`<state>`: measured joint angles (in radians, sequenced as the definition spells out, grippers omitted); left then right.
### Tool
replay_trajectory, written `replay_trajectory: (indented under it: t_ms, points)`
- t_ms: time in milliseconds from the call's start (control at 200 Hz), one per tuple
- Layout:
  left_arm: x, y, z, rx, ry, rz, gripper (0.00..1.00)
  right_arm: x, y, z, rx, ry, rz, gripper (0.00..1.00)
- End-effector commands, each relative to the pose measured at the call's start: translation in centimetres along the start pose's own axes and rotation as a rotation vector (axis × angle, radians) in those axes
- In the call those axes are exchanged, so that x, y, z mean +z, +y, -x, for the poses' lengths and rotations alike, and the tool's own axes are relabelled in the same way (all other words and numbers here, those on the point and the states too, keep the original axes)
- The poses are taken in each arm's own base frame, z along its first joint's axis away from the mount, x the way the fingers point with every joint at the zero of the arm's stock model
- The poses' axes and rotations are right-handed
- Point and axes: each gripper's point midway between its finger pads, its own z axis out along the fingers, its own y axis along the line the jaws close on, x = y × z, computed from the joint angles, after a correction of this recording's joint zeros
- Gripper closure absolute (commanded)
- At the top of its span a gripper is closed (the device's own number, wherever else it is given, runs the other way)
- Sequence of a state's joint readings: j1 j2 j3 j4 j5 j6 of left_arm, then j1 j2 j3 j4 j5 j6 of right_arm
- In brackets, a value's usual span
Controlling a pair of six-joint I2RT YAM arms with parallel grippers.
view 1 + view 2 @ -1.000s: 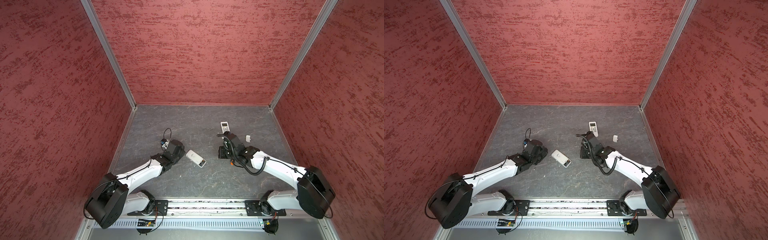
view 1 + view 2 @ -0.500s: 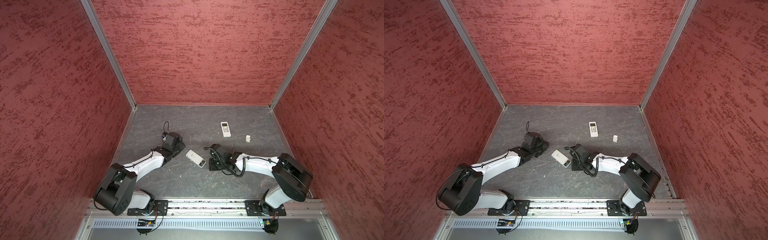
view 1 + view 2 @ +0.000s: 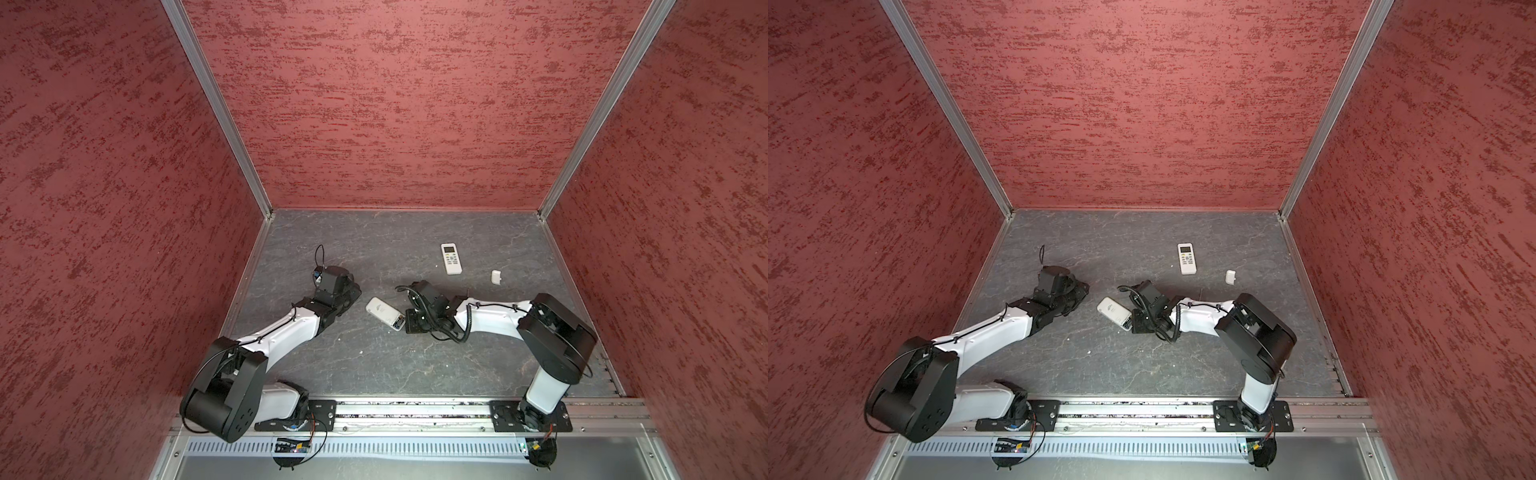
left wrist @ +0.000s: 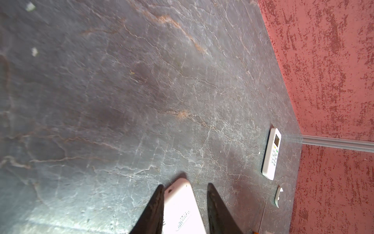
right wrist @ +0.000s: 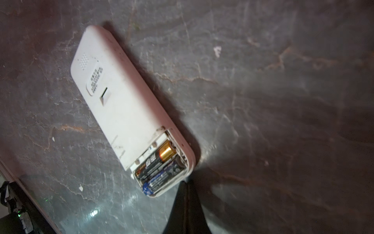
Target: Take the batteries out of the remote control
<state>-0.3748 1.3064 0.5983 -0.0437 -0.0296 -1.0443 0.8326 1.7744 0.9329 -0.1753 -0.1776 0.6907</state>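
Observation:
The white remote control [image 3: 384,312] [image 3: 1114,312] lies face down on the grey floor, between my two grippers. Its battery bay is uncovered and holds two dark batteries [image 5: 159,162], one with a gold end. My right gripper [image 5: 186,182] [image 3: 409,326] is shut, and its tips touch the rim at the battery end. My left gripper [image 4: 184,185] [image 3: 356,293] is open and hangs above the table, short of the remote's [image 4: 182,208] other end. Neither of its fingers [image 4: 157,198] touches the remote.
A second white remote [image 3: 451,258] [image 3: 1187,258] [image 4: 272,154] lies face up farther back. A small white cover [image 3: 496,276] [image 3: 1230,276] [image 4: 278,197] rests to its right. Red walls close in three sides, and the arm rail [image 3: 415,411] runs along the front.
My right arm has swung forward and left from beside the far remote to the face-down remote's battery end. The left gripper has shifted slightly back. The remote has slid a little left.

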Motion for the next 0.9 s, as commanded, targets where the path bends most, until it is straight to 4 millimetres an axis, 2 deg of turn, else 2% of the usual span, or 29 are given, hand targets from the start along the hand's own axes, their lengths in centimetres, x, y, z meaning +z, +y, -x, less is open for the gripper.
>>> replay_trajectory:
  t_ms: [0,235,651,772,897]
  points:
    - [-0.3,0.1,0.4,-0.021,-0.014,-0.012,0.64,0.8,0.3,1.3,-0.018,-0.005,-0.001,1.0]
    - [-0.8,1.0,0.2,-0.045,-0.012,0.001,0.64,1.6,0.9,4.4,-0.038,-0.032,0.031,1.0]
    - [-2.3,3.1,-0.4,-0.074,-0.026,0.036,0.59,2.8,3.9,7.4,-0.068,-0.063,0.236,1.0]
    - [-2.6,3.8,-0.6,-0.092,-0.033,0.037,0.57,2.3,3.0,8.3,-0.048,-0.099,0.208,0.97]
    - [-2.6,3.8,-0.7,-0.095,-0.035,0.025,0.56,0.0,0.7,9.3,-0.042,-0.161,0.075,0.87]
